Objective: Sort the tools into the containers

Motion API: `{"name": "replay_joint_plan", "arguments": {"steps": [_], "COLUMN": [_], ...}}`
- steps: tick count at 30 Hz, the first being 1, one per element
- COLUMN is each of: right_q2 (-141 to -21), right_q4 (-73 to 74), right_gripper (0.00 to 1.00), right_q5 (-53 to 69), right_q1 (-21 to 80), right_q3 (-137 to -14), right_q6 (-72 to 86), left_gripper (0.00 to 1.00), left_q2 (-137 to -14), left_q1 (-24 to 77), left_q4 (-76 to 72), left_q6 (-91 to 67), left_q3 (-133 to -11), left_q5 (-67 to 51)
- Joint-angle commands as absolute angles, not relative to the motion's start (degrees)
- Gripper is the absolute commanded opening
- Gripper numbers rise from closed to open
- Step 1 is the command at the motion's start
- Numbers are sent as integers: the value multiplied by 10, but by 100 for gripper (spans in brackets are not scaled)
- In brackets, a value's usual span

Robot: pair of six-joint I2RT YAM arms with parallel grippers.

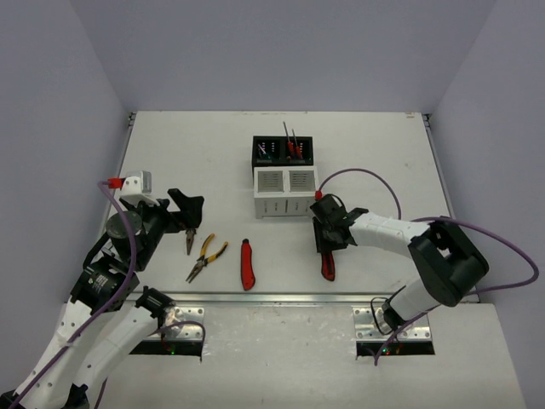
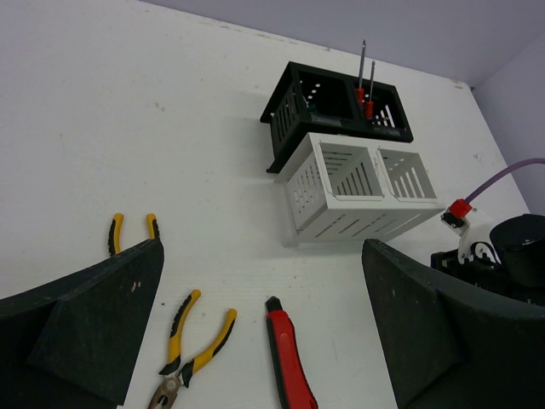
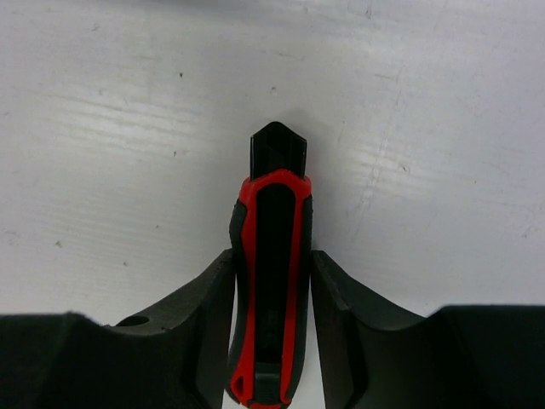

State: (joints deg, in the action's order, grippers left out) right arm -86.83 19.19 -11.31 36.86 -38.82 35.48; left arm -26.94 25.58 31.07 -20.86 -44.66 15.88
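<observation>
A red-and-black utility knife (image 3: 272, 213) lies on the white table, and my right gripper (image 3: 272, 256) straddles it. The jaws stand narrowly open, close to its sides, with a thin gap on the right. From above this knife (image 1: 328, 266) sticks out toward the near edge from under the right gripper (image 1: 326, 239). My left gripper (image 1: 183, 209) hovers wide open over the left side and holds nothing. Below it lie two yellow-handled pliers (image 2: 192, 349) (image 2: 132, 228) and a second knife (image 2: 289, 362). The black container (image 1: 283, 152) holds red-handled screwdrivers (image 2: 364, 89). The white container (image 1: 285, 192) touches its front.
The table's near edge (image 1: 281, 296) runs just below the knives. A purple cable (image 1: 366, 175) loops over the table beside the right arm. Grey walls close in the far and side edges.
</observation>
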Motion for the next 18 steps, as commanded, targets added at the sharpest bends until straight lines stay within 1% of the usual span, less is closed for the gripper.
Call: {"name": "replay_joint_plan", "arguments": {"steps": [1,4,6,7,8,9,10,13,18], "right_q2": [-918,-935,-940,-940,-937,-932,-927,-893,-818], "right_q4": [229,243,255,257,256,256,257,256,250], "right_gripper": [43,49,51,49,41,30,25,17,14], "right_q5": [-129,-145,-161,-165,-169,-173,-177,-183,-182], "right_q1": [364,358,358,357,357,358,358,355,352], "right_q3": [-396,-407,-413,-414,-414,-413,-411,-397,-383], "right_q6": [342,345,351,352,353,354,355,364,374], "left_gripper": [100,100,100,100,100,100,100,100,100], "left_q2": [-266,-265,-264,-264,-263,-263,-261,-259,-260], "left_q1": [264,264,264,264,264,264,264,264,264], "left_q4": [286,286,286,286,286,286,286,286,286], "left_q6": [-206,-206,-206,-206,-206,-206,-206,-206,-206], "left_q3": [-449,-449,-450,-450,-450,-449,-449,-449,-449], "left_q5": [161,161,161,161,160,160,160,161,160]}}
